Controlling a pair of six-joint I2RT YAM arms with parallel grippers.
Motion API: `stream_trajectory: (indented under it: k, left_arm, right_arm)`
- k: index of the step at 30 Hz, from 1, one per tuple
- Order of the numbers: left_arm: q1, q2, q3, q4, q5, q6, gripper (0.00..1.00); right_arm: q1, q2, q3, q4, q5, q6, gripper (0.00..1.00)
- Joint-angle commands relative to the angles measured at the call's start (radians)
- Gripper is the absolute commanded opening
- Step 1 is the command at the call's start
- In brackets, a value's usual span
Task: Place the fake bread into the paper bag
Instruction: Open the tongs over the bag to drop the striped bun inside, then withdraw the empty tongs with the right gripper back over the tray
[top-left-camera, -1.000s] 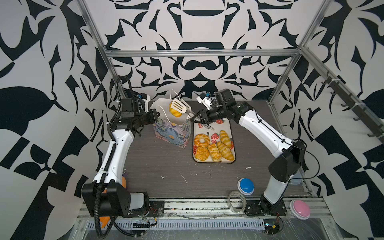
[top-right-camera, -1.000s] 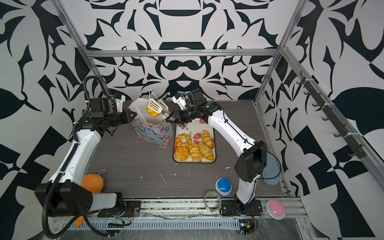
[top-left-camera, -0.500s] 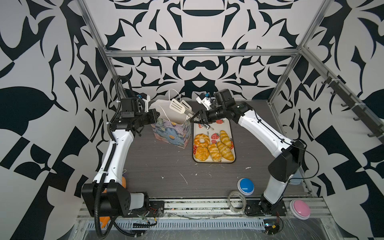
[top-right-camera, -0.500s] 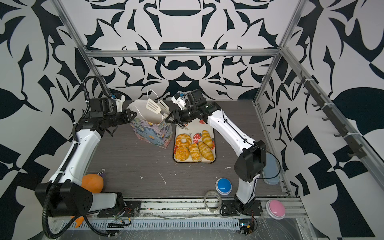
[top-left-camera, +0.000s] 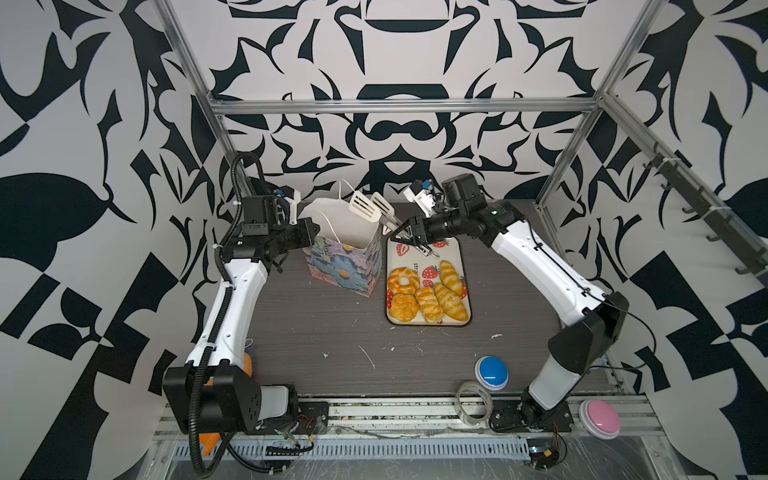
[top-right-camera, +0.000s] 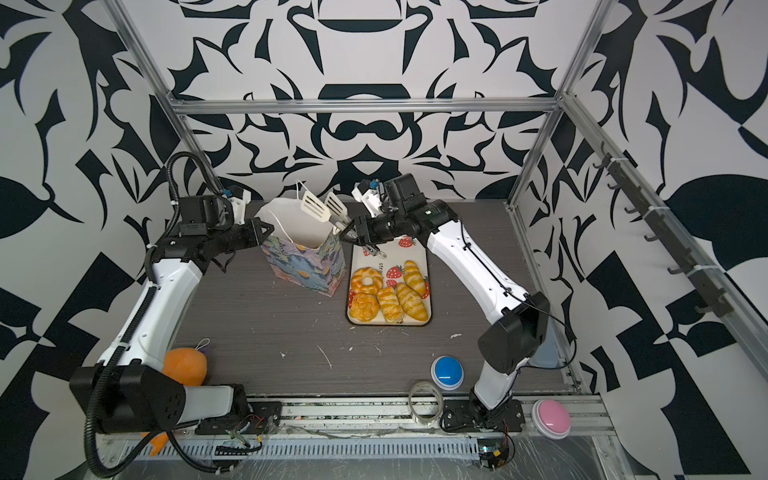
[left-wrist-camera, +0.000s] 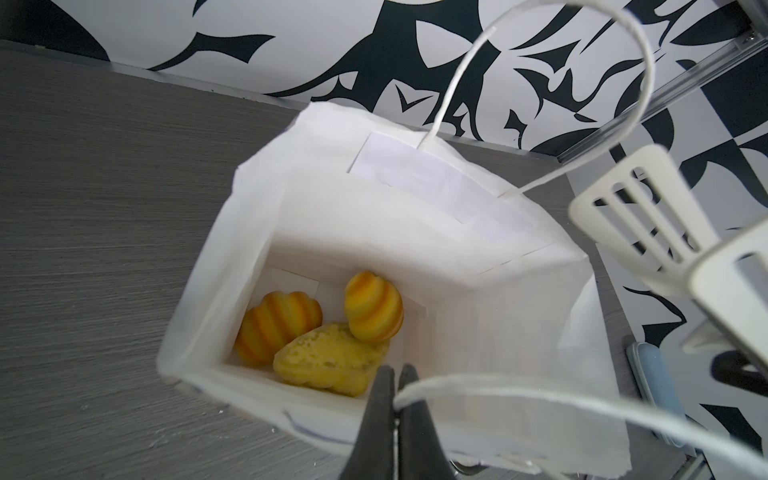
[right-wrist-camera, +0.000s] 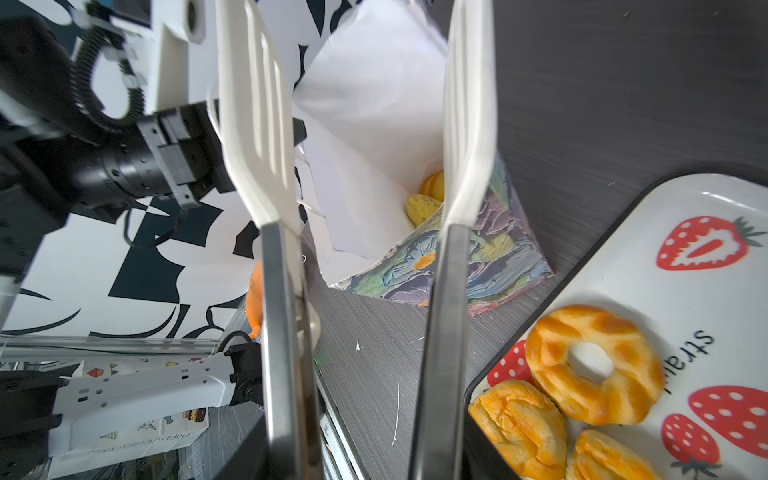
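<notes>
The flowered paper bag (top-left-camera: 340, 266) (top-right-camera: 307, 266) stands upright left of the strawberry tray (top-left-camera: 453, 249). My left gripper (left-wrist-camera: 397, 376) (top-left-camera: 313, 230) is shut on the bag's near cord handle (left-wrist-camera: 498, 384) and holds the mouth open. Three pieces of fake bread (left-wrist-camera: 328, 359) lie on the bag's floor. My right gripper (top-left-camera: 409, 239), part open, holds the handles of white slotted tongs (top-left-camera: 368, 205) (right-wrist-camera: 257, 124). Their blades stand apart and empty over the bag's mouth. Several more pieces lie on the tray, among them a ring (top-left-camera: 402, 280) (right-wrist-camera: 594, 365), a round bun (top-left-camera: 402, 306) and a croissant (top-left-camera: 451, 301).
A blue button (top-left-camera: 491, 371), a tape roll (top-left-camera: 473, 402) and a pink button (top-left-camera: 600, 417) sit along the front edge. An orange plush (top-right-camera: 185, 365) lies by the left arm's base. Metal frame posts stand at the back corners.
A second ago the tongs held a piece of bread over the bag. The blades have since spread, and the piece is gone from them. The left gripper has not moved.
</notes>
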Motion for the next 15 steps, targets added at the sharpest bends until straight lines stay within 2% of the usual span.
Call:
stream_trajectory:
  k: [1,11,15]
  left_arm:
    - [0.004,-0.023,-0.014,-0.005,0.016,-0.004,0.02]
    - [0.003,-0.019,-0.013,-0.004,0.016,-0.005,0.02]
    - [0.003,-0.019,-0.015,-0.005,0.014,-0.004,0.02]
  right_arm:
    - [-0.046,-0.093,-0.020,0.032,-0.001,-0.017,0.53]
    - [-0.229,-0.203,-0.145,0.028,-0.014,0.003,0.52]
    - [-0.282,-0.224,-0.194,0.024,0.042,0.024,0.52]
